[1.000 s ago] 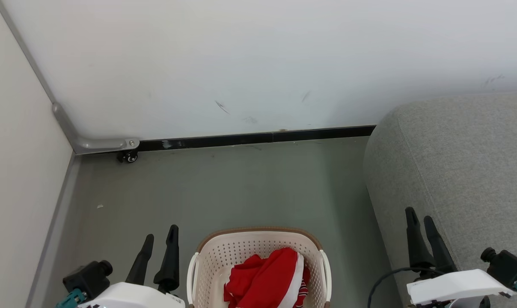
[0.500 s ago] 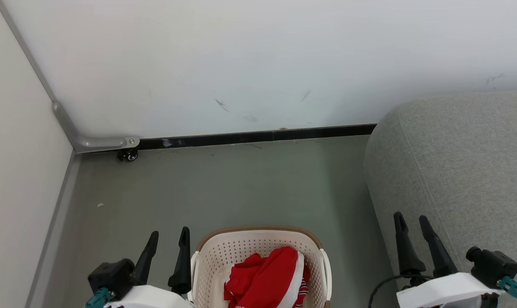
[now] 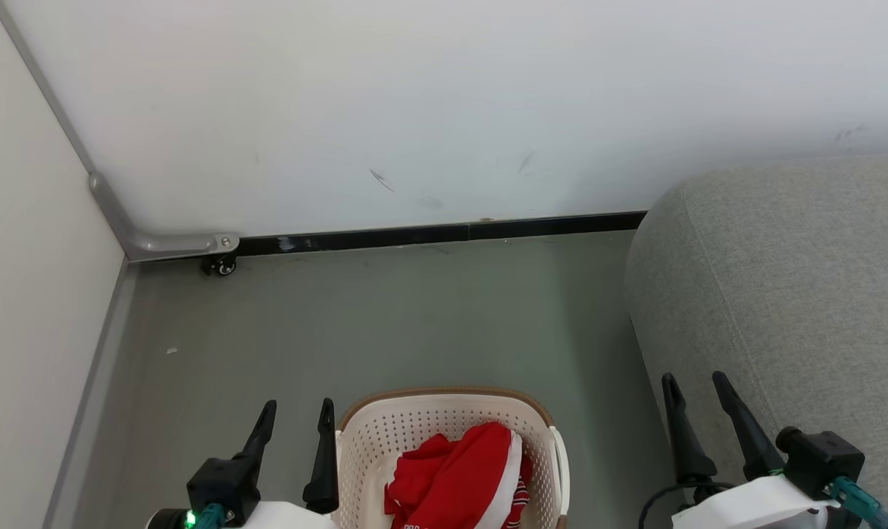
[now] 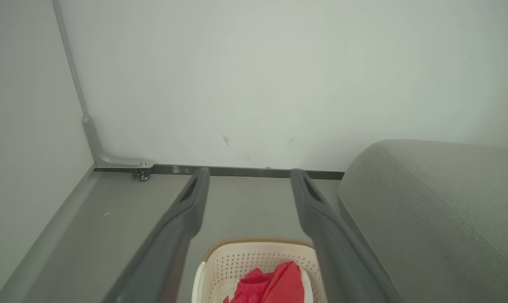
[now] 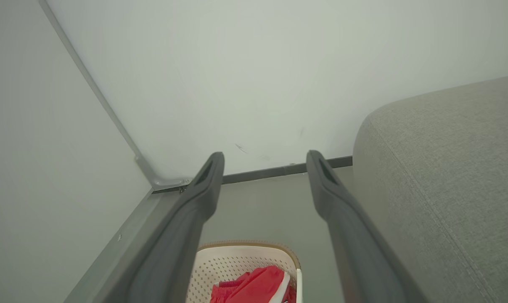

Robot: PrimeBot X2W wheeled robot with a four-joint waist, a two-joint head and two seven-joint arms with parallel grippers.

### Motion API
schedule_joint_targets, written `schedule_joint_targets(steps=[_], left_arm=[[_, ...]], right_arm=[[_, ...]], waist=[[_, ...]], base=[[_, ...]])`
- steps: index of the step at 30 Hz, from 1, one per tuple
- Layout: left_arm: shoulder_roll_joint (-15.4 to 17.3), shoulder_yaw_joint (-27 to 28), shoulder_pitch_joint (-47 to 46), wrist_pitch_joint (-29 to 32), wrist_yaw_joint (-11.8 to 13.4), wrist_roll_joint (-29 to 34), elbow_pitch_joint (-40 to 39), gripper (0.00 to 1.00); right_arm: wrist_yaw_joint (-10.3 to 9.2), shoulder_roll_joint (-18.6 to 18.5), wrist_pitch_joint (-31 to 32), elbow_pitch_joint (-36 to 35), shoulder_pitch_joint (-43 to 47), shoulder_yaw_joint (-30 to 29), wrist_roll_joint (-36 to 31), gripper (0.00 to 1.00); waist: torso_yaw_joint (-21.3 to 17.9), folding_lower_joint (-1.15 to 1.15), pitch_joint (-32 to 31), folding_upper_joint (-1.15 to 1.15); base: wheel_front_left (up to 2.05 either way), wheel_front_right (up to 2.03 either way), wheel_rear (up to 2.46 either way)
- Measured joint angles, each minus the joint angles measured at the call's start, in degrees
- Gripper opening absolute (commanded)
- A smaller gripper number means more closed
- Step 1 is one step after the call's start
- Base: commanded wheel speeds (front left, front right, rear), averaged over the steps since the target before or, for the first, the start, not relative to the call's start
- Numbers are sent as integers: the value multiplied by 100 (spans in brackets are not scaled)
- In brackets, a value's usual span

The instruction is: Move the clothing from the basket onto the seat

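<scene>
**Room & surface.** Grey-green floor (image 3: 414, 316) runs back to a pale wall (image 3: 444, 110) w/ a few dark scuffs. A black skirting strip (image 3: 444, 235) marks the join. At left a second pale panel (image 3: 18, 294) meets the wall in a corner, where a grey metal bracket (image 3: 172, 244) sits above a small caster (image 3: 223, 267). The seat (image 3: 797, 279), grey woven fabric w/ a rounded corner and a stitched seam, takes up the right side and stands against the wall. The basket (image 3: 444, 400) rests on the floor at bottom centre, left of the seat, w/ a strip of floor between them. The clothing (image 3: 459, 477) lies bunched inside the basket, red w/ a white band.

**Arms.** Left gripper (image 3: 298, 404) is at the basket's left side, fingers pointing toward the wall, jaws spread wide w/ nothing between them. Its inner finger runs close beside the basket's left wall and seems not to touch it, though the angle is poor. Right gripper (image 3: 692, 378) shows at lower right, in front of the seat's left flank and well right of the basket. It is likewise spread and empty.
</scene>
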Motion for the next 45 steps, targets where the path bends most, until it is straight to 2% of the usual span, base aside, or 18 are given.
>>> schedule_joint_targets(steps=[5,31,38,45], left_arm=[[-3,-25,-83,-54,47,215,24,100],[15,58,-358,-54,57,229,247,100],[120,-41,-654,-54,-47,397,403,100],[209,-358,-1007,-54,-271,626,636,100]], right_arm=[[0,0,-47,8,-5,10,-237,100],[0,2,-147,-13,-15,-81,-108,100],[1,3,-190,-230,-15,-170,-107,100],[0,4,-249,-601,-16,-248,89,100]], waist=[[-4,-1,17,0],[-48,-2,251,0],[-93,-2,415,0],[-161,-2,641,0]], base=[[0,0,0],[0,0,0],[0,0,0],[0,0,0]])
